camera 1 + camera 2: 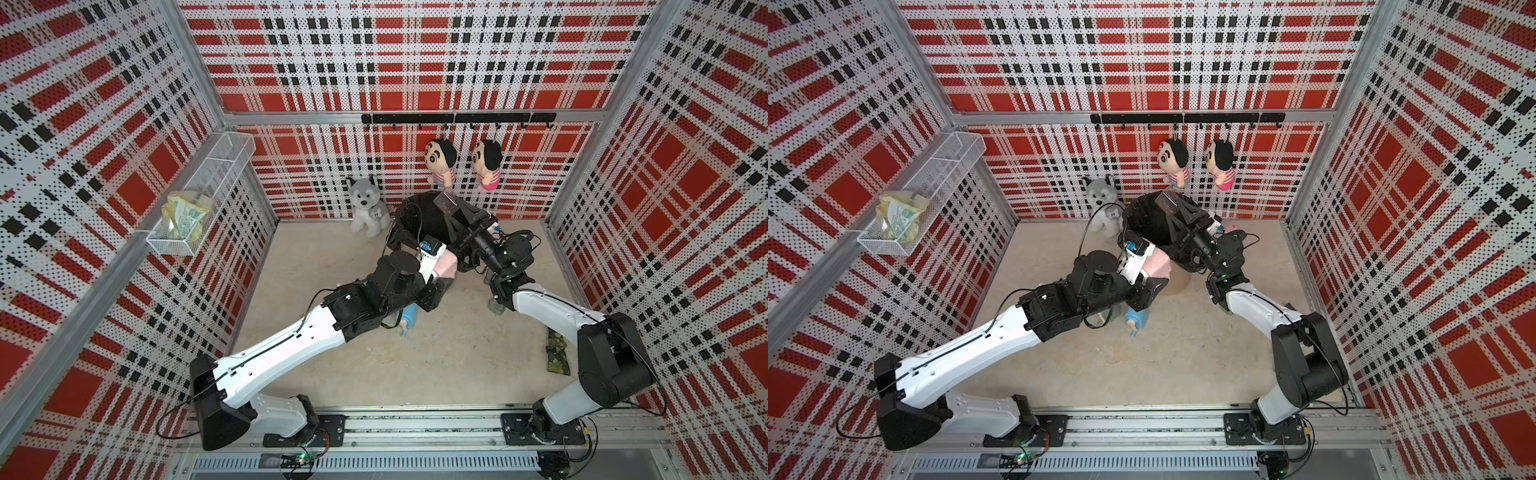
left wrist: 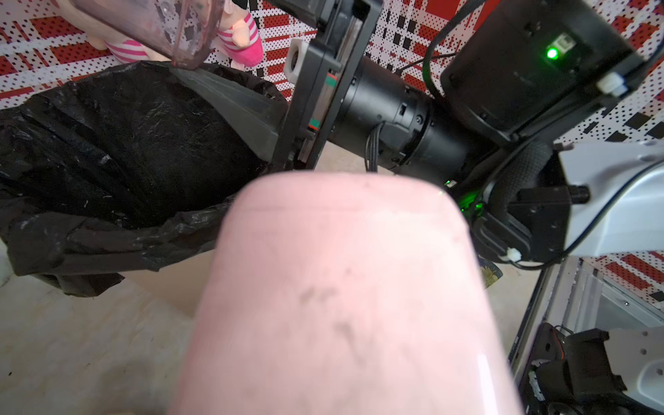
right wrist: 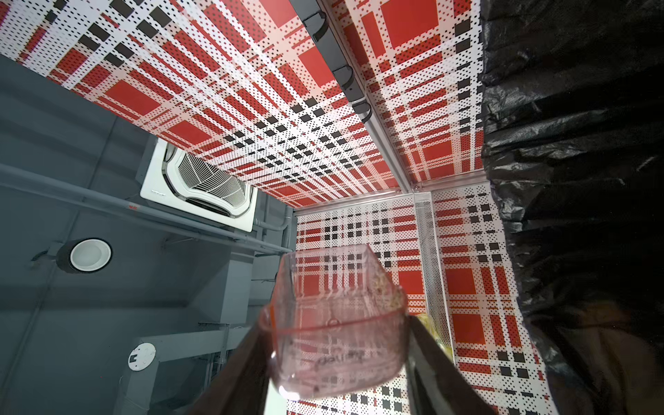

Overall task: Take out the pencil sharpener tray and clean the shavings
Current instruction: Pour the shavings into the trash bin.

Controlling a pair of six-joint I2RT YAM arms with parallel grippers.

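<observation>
The pink pencil sharpener [image 1: 446,266] [image 2: 341,287] is up off the floor, and my left gripper [image 1: 441,279] is shut on it. It fills the left wrist view and hides the fingers. My right gripper [image 3: 337,345] is shut on the clear, pink-tinted tray [image 3: 337,323] [image 1: 445,202], with one dark finger on each side. The tray hangs above the bin lined with a black bag [image 1: 415,216] [image 2: 125,143], near its far rim. A few pale shavings [image 3: 381,287] cling to one tray wall.
A husky plush [image 1: 368,205] sits left of the bin, and two dolls [image 1: 440,160] hang from the hook rail behind it. A blue object [image 1: 409,318] lies under my left arm, and a patterned cloth [image 1: 557,353] lies at the right. A wire basket [image 1: 199,199] juts from the left wall.
</observation>
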